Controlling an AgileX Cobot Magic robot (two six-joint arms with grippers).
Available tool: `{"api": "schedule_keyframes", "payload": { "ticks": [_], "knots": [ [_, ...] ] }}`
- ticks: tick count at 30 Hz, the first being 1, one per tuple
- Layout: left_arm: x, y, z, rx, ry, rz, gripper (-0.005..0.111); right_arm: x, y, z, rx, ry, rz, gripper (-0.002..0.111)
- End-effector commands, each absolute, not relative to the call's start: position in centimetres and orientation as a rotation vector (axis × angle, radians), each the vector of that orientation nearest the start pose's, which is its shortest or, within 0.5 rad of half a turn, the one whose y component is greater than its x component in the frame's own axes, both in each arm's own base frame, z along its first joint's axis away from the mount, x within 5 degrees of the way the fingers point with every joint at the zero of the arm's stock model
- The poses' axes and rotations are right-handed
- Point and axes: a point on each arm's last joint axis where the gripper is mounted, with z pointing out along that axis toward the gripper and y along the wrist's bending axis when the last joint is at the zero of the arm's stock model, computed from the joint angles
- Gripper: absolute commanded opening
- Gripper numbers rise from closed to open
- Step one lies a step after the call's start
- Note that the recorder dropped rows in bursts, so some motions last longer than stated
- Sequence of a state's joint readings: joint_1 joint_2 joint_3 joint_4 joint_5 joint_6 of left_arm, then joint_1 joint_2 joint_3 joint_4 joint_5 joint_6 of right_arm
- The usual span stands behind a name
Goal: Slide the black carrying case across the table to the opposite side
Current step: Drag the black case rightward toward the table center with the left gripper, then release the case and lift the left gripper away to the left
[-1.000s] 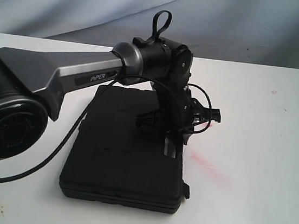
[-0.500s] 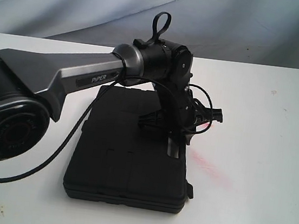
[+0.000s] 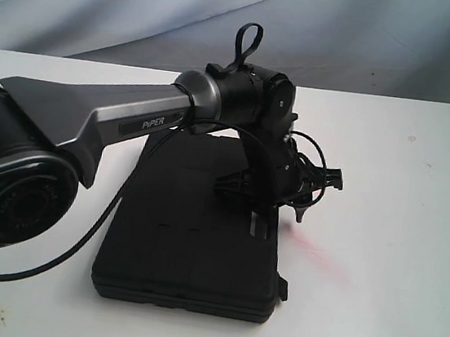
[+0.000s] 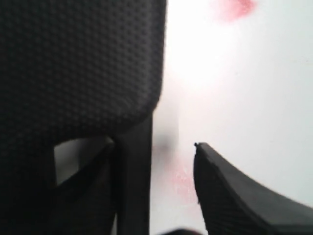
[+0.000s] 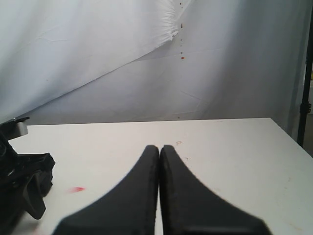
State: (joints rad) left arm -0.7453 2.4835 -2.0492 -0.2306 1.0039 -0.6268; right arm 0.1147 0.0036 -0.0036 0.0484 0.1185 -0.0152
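The black carrying case (image 3: 185,229) lies flat on the white table (image 3: 389,238), left of the middle. My left gripper (image 3: 280,218) reaches down at the case's right edge. In the left wrist view the left gripper (image 4: 171,142) is open. One of its fingers (image 4: 134,186) stands against the textured case (image 4: 83,63), and the other finger stands apart from it, over bare table (image 4: 244,88). A dark bar of the case and a strip of table show between the two fingers. My right gripper (image 5: 160,147) is shut and empty above the table (image 5: 234,147); the exterior view does not show it.
A red smudge (image 3: 314,249) marks the table just right of the case. A pale cloth backdrop (image 3: 348,36) hangs behind the table's far edge. A black stand (image 5: 307,73) rises beyond the table's corner in the right wrist view. The left arm's cable (image 3: 76,241) loops beside the case.
The left arm's wrist and gripper have shifted a little to the right, toward the case's right edge. The case has barely moved.
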Motion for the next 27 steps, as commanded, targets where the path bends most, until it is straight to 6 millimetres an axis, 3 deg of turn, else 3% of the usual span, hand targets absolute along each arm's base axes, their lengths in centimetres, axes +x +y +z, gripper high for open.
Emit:
{"api": "schedule_keyframes", "payload": {
  "ticks": [1,12,19,27],
  "knots": [
    [36.1,-36.0,11.4,0.053,3.076,-0.453,0.051,5.6,0.7,20.2,-0.064,1.601,0.116,0.0],
    [36.0,-35.7,12.0,0.064,3.073,-0.421,0.048,5.6,0.7,20.2,-0.064,1.601,0.116,0.0],
    [36.7,-34.7,15.1,0.138,2.961,-0.296,0.047,5.6,0.7,20.2,-0.064,1.601,0.116,0.0],
    [36.5,-34.4,18.3,0.143,2.899,-0.343,0.047,5.6,0.7,20.2,-0.064,1.601,0.116,0.0]
  ]
}}
